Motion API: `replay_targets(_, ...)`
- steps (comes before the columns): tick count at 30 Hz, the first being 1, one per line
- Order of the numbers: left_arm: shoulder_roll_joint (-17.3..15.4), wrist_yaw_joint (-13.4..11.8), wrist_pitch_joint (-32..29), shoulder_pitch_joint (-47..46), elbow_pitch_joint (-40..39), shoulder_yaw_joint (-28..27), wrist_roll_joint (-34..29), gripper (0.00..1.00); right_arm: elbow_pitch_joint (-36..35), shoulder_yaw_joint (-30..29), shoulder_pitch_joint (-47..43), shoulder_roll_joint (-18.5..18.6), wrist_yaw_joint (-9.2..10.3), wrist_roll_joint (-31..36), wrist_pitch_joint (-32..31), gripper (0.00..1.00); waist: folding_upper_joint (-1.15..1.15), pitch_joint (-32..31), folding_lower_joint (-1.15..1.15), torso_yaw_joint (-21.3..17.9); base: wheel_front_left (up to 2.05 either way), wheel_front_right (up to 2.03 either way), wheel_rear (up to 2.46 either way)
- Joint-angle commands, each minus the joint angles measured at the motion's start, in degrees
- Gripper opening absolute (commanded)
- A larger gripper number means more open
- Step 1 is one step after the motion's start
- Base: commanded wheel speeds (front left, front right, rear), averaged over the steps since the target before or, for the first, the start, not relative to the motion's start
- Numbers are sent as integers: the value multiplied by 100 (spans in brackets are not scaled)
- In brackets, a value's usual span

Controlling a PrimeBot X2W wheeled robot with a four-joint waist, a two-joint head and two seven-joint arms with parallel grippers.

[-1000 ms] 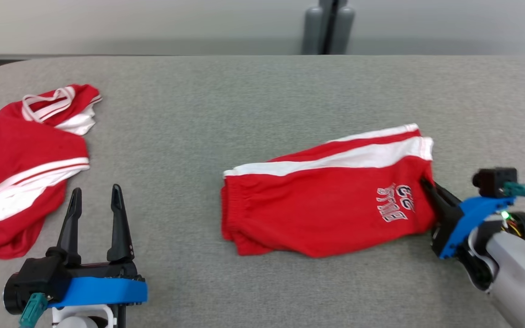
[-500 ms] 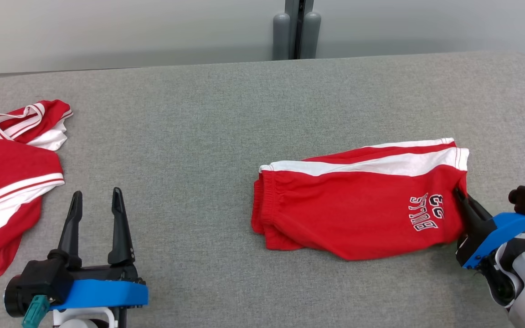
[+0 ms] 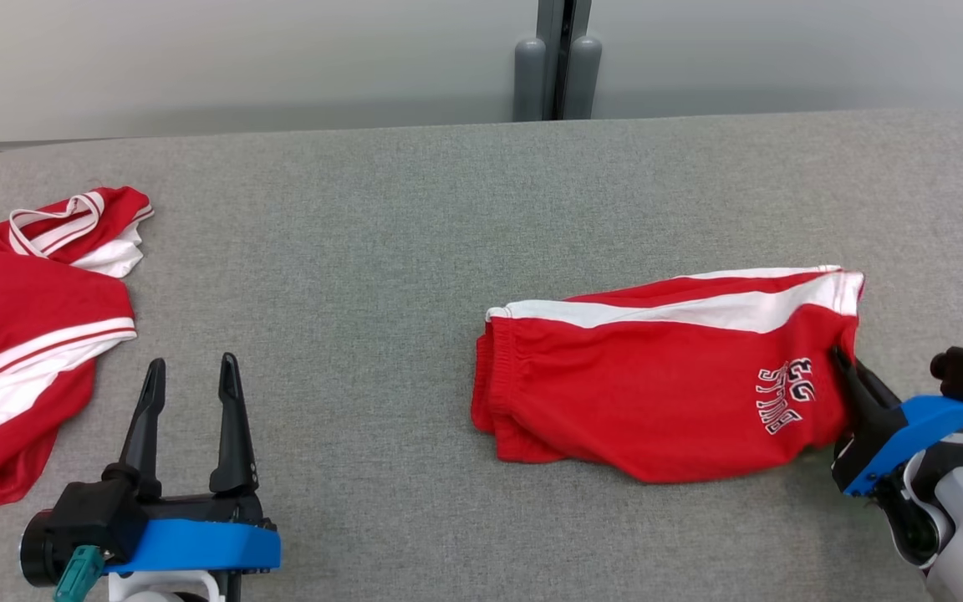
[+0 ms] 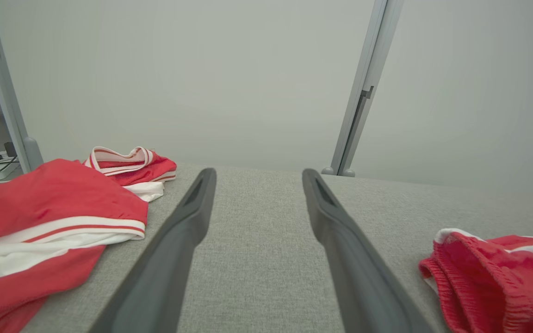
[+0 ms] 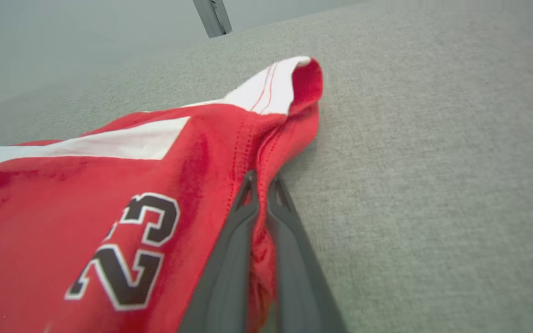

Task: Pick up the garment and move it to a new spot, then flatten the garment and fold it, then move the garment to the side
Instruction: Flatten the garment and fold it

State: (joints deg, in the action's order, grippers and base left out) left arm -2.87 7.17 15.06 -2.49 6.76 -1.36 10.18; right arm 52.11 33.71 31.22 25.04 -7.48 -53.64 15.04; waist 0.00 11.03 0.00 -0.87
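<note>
Grey fabric tabletop (image 3: 364,251) stretches wide in the head view, with a pale wall (image 3: 197,58) behind and a grey upright post (image 3: 557,67) at the far edge.

And right of centre, there are the red shorts (image 3: 640,393), folded and lying flat on the cloth! The elastic waistband points to the left end and the hem to the right. A white stripe runs along the far edge, and the "BULLS 23" print (image 3: 787,393) sits close to the hem.

Over to the right gripper (image 3: 839,358): it's at the hem end, its two dark fingers pressed together on the edge of the shorts. The right wrist view confirms it, with the right gripper (image 5: 263,180) showing a fold of red cloth pinched between the fingers. The number 23 (image 5: 127,249) lies just to one side of them, and the white-striped corner of the hem curls over just beyond the tips.

Now the left gripper (image 3: 192,361), down at the lower left: fingers spread apart, nothing between them. It's well apart from the shorts, and a rumpled red and white jersey (image 3: 22,334) lies close by on its outer side. From the left wrist view, the two fingers stand wide over bare grey fabric, with the jersey (image 4: 40,203) on one side. The waistband of the shorts (image 4: 488,277) shows in the lower right corner.
</note>
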Motion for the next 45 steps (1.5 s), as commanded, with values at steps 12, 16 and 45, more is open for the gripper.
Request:
replay_targets(12, -4, 26, 17, 100, 41, 27, 75, 100, -1228, -492, -171, -173, -3, 787, 19, 0, 0, -184, 0, 23, 0, 0, 0)
replay_targets(16, -4, 12, 17, 149, 36, 73, 101, 100, -1727, -444, -255, -320, -3, 1055, 13, 0, 0, -247, 0, 97, 0, 0, 0)
replay_targets(45, -4, -6, 17, 1, 150, 278, 255, 100, -2075, 418, -861, -1505, -3, 1885, -491, 100, 0, -259, 0, 695, 0, 0, 0)
